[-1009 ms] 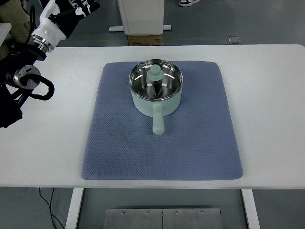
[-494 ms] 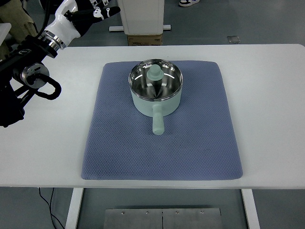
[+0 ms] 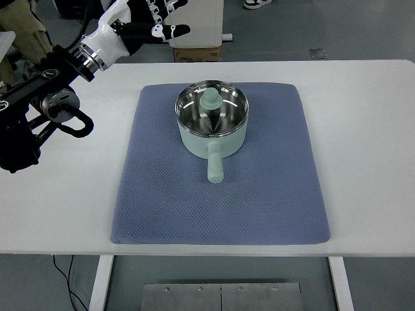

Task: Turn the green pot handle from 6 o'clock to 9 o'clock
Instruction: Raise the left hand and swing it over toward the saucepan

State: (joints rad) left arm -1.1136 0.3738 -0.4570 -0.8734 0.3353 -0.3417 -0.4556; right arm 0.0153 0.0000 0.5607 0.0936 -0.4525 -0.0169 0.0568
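Note:
A pale green pot (image 3: pixel 213 123) with a shiny lid and green knob sits on a blue-grey mat (image 3: pixel 219 165) in the middle of the white table (image 3: pixel 363 129). Its handle (image 3: pixel 214 165) points straight toward the near edge, at 6 o'clock. My left arm comes in from the upper left; its hand (image 3: pixel 162 19) is raised beyond the table's far edge, above and left of the pot, fingers spread and holding nothing. It is well apart from the pot.
A white stand and a cardboard box (image 3: pixel 196 53) are behind the table's far edge. Black arm joints and cables (image 3: pixel 39 116) lie over the table's left end.
My left arm has swung to the right along the far edge, bringing the hand closer to the pot. The pot and its handle have not moved.

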